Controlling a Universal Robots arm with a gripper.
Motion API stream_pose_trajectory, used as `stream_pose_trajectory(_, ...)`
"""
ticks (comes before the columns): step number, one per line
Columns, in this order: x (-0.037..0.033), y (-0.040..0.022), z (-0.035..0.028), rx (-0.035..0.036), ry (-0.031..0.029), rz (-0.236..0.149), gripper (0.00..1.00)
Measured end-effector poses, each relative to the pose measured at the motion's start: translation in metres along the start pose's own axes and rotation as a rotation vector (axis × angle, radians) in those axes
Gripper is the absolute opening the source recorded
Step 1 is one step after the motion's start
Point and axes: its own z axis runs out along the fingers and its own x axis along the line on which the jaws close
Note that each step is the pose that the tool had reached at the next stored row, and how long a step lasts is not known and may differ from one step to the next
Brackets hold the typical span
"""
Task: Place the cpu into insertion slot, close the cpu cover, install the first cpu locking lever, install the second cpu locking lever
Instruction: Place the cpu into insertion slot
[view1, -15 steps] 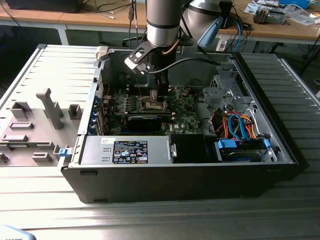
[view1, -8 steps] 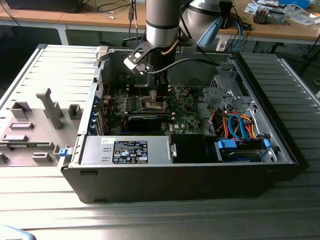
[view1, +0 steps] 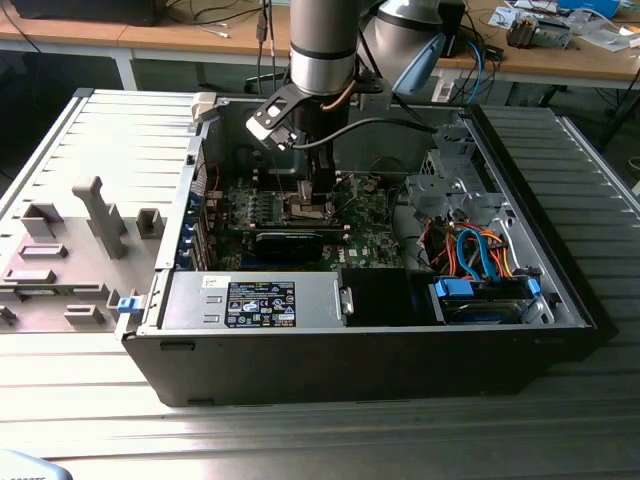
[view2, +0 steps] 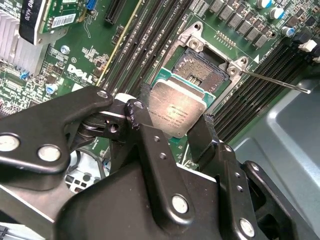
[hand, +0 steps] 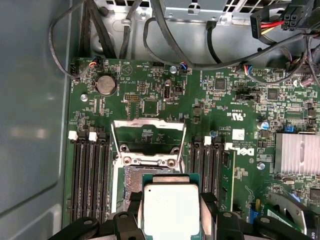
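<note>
Gripping the small square cpu (view2: 180, 107) with the dull silver-grey metal top by two opposite edges, the black two-finger gripper (view2: 175, 127) has its jaws clenched on the chip in both wrist views. The cpu hangs over the near edge of the open square insertion slot (view2: 201, 70) and partly overlaps it; it is not seated. The thin silvery frame-shaped cpu cover (hand: 148, 123) stands swung open beyond the slot. One thin wire locking lever (view2: 275, 82) juts out unlatched beside it. In the exterior view the arm reaches down into the open black desktop computer case (view1: 350, 370), over the green motherboard (hand: 225, 115).
</note>
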Motion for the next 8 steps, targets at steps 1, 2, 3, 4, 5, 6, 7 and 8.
stream_pose_trajectory(1, 0.0, -0.0003, 0.0002, 0.0, 0.0, 0.0, 0.54)
stream_pose_trajectory(2, 0.0, -0.0005, 0.0003, 0.0, 0.0, 0.0, 0.54)
stream_pose_trajectory(3, 0.0, -0.0006, 0.0004, 0.0, 0.0, 0.0, 0.54)
stream_pose_trajectory(4, 0.0001, -0.0007, 0.0005, 0.0, 0.0, 0.0, 0.54)
stream_pose_trajectory(5, 0.0001, -0.0009, 0.0006, 0.0, 0.0, 0.0, 0.54)
stream_pose_trajectory(6, 0.0001, -0.0011, 0.0007, 0.0, 0.0, 0.0, 0.54)
stream_pose_trajectory(7, 0.0001, -0.0013, 0.0008, 0.0, 0.0, 0.0, 0.54)
stream_pose_trajectory(8, 0.0001, -0.0016, 0.001, 0.0, 0.0, 0.0, 0.54)
